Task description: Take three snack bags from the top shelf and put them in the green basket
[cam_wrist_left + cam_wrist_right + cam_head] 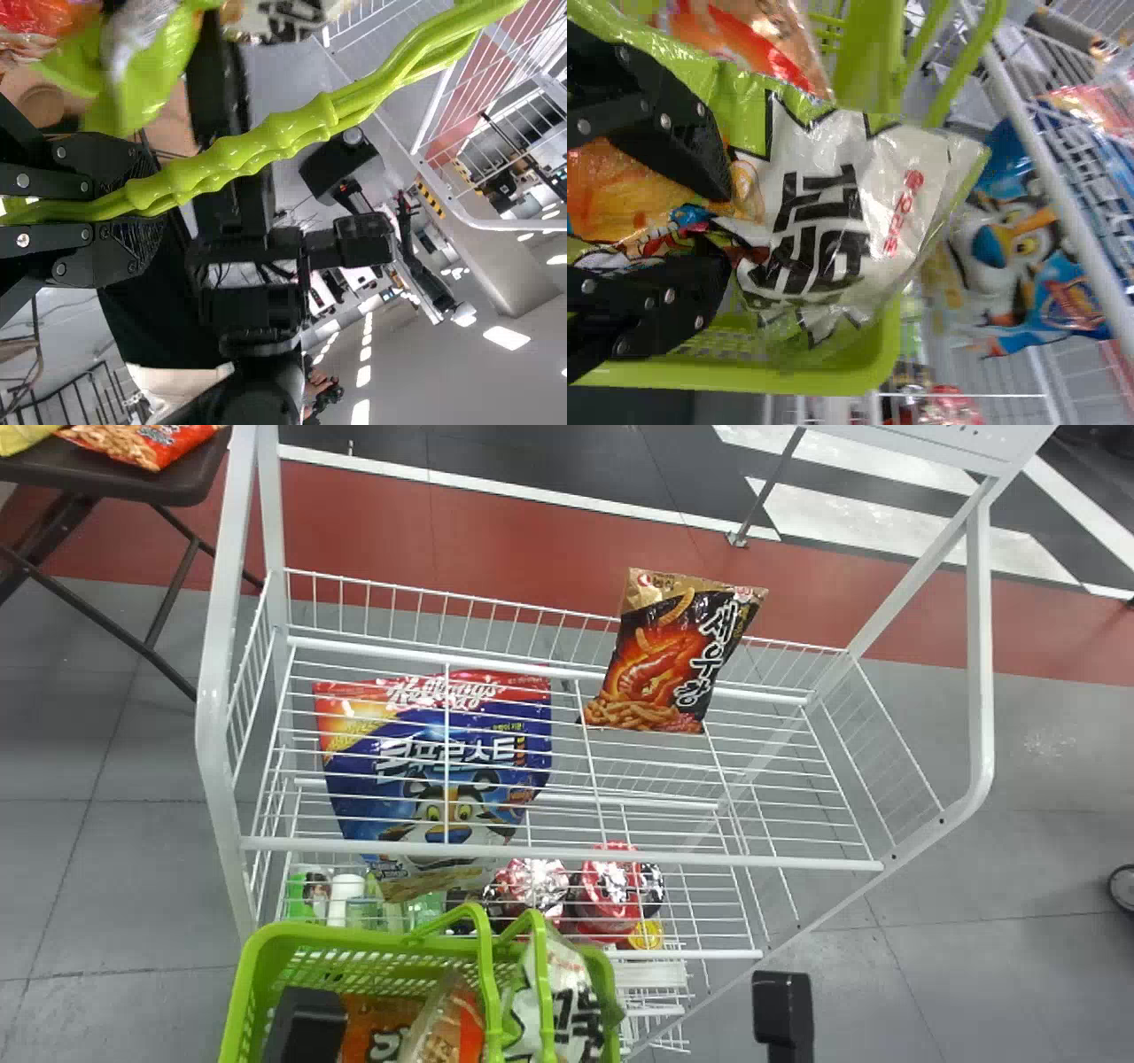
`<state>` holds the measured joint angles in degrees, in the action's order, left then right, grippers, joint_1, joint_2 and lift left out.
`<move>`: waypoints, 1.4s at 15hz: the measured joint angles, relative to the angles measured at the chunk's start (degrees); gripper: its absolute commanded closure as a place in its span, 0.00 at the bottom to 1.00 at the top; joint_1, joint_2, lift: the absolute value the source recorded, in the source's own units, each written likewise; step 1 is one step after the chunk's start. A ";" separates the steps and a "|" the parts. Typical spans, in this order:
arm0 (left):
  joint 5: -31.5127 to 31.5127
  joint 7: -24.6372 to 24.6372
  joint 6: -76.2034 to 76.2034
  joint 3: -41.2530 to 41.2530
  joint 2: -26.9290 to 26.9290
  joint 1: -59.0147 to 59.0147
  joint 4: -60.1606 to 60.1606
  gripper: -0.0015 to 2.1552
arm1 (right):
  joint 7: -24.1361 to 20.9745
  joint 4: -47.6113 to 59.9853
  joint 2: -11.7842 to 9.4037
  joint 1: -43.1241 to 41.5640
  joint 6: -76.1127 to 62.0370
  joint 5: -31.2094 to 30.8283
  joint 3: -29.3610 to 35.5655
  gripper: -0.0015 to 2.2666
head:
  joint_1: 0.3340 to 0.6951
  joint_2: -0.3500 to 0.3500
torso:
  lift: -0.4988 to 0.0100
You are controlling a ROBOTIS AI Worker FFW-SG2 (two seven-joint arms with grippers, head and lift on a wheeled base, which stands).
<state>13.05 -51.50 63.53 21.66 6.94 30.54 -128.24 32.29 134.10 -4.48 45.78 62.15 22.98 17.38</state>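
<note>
In the head view the green basket (266,957) stands low in front of the rack, holding an orange bag (376,1027), a clear-and-orange bag (447,1027) and a white snack bag (563,1001) at its right side. My left gripper (115,208) is shut on the basket's green handles (239,159). Over the basket, my right gripper (722,221) has its fingers apart, close to the near end of the white bag (824,221). A black-and-orange snack bag (669,655) leans on the back rail of the top shelf (567,855).
A blue cereal bag (443,771) stands beneath the top shelf's wires, with cans and red packages (607,895) lower down. White uprights (213,717) frame the rack. Black robot parts (784,1010) rise at the bottom edge. A dark stool (159,487) with bags stands far left.
</note>
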 measured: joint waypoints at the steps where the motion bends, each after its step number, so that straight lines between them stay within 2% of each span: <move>1: 0.03 0.02 0.04 -0.02 -0.03 -0.11 0.02 0.73 | 0.24 0.56 0.25 0.34 -2.81 0.42 0.76 0.02 | 1.00 0.00 | 0.92; 6: 0.04 0.41 0.06 0.06 -0.01 -0.16 -0.11 0.73 | 2.99 1.50 1.99 0.69 -19.98 3.20 4.34 0.02 | 1.00 0.00 | 0.92; 14: -0.23 0.75 0.24 0.37 0.00 -0.21 -0.25 0.73 | 5.99 2.12 2.96 0.45 -20.56 7.15 7.20 0.03 | 1.00 0.00 | 0.92; 17: -0.23 0.80 0.24 0.34 -0.05 -0.24 -0.23 0.73 | 8.52 2.79 4.28 0.40 -22.04 9.59 9.72 0.03 | 1.00 0.00 | 0.92; 21: -0.22 0.96 0.67 0.57 -0.25 -0.74 0.13 0.73 | 9.07 4.68 4.47 0.54 -38.15 10.32 11.01 0.03 | 1.00 0.00 | 0.92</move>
<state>12.83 -50.54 64.20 22.23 6.69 29.79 -128.11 41.35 138.78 0.00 46.31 23.99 33.30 28.39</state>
